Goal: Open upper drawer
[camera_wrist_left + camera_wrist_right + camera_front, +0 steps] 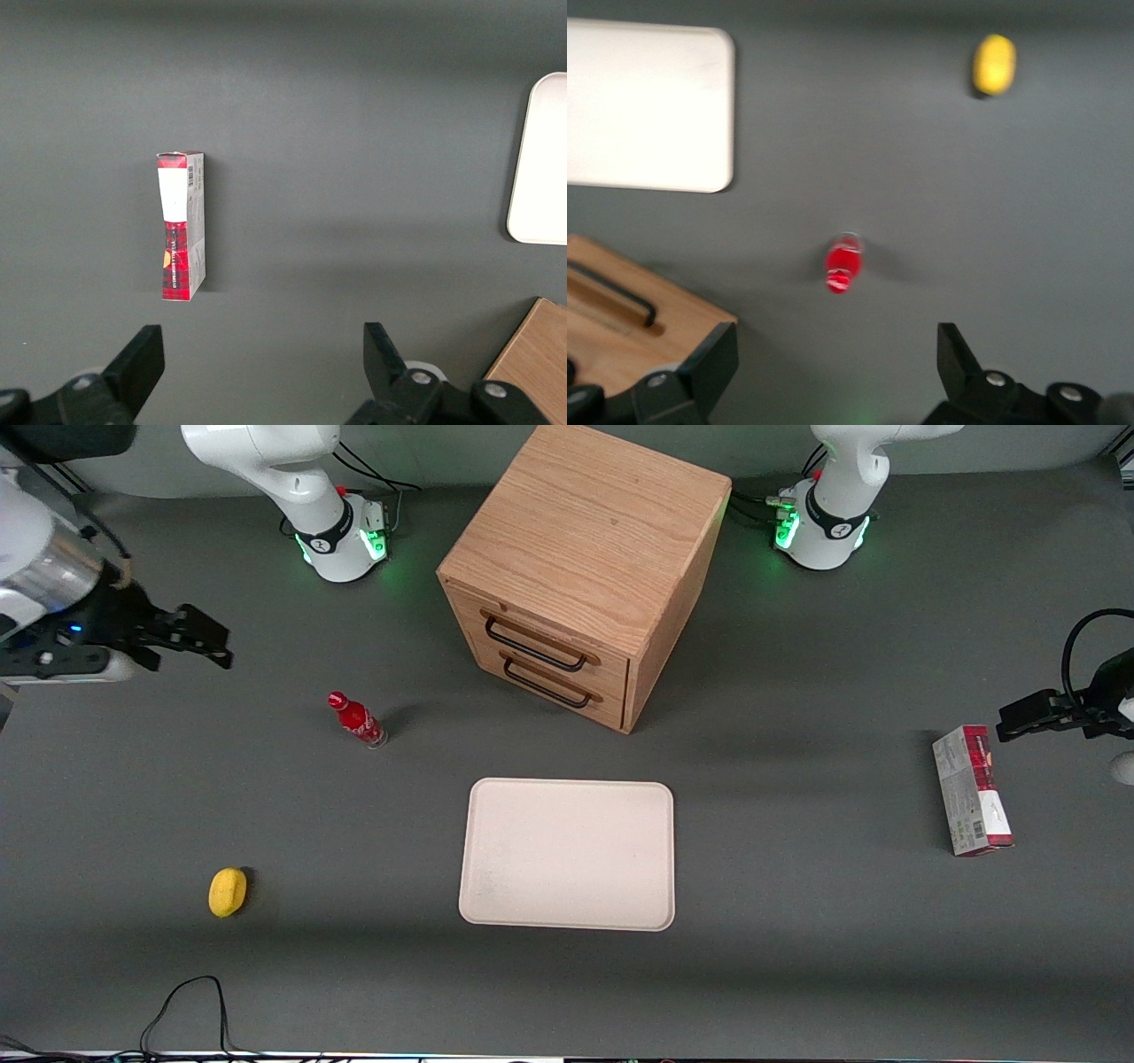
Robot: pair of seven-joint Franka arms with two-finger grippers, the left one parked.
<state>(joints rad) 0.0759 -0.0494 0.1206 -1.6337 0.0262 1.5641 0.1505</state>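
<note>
Even overhead light falls on the dull table (797,957); the cabinet (580,558) throws a soft shadow toward 4 o'clock. The front view is sharp. In the right wrist view, bottle (842,264) and lemon (994,64) are blurred above the gripper (833,372).

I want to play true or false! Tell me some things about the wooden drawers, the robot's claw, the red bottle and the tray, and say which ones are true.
1. The upper drawer is pulled out. False: it sits shut, flush with the lower drawer.
2. The gripper is open and holds nothing. True.
3. The gripper is on the drawer's handle. False: it hangs in the air toward the working arm's end of the table, well away from the cabinet.
4. The red bottle stands upright on the table. True.
5. The yellow lemon lies on the tray. False: it lies on the bare table, apart from the tray.
</note>
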